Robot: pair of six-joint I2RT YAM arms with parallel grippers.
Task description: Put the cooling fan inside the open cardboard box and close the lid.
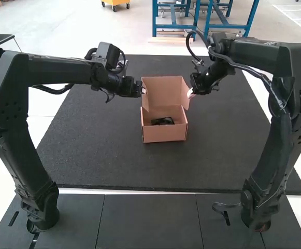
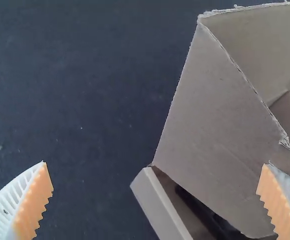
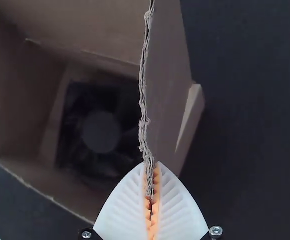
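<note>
The cardboard box [image 1: 163,129] stands open on the black mat, its lid flap [image 1: 163,91] raised at the back. The black cooling fan [image 1: 163,121] lies flat inside it, and its round hub [image 3: 101,132] faces up in the right wrist view. My right gripper [image 1: 191,93] is shut on the right side flap's edge [image 3: 145,115], the cardboard pinched between its ribbed fingers [image 3: 130,210]. My left gripper [image 1: 141,90] is open at the box's upper left corner, the left flap [image 2: 224,135] standing between its orange pads [image 2: 34,200].
The black mat [image 1: 88,145] lies spread under the box, with white table around it. Free room lies in front of the box and to both sides.
</note>
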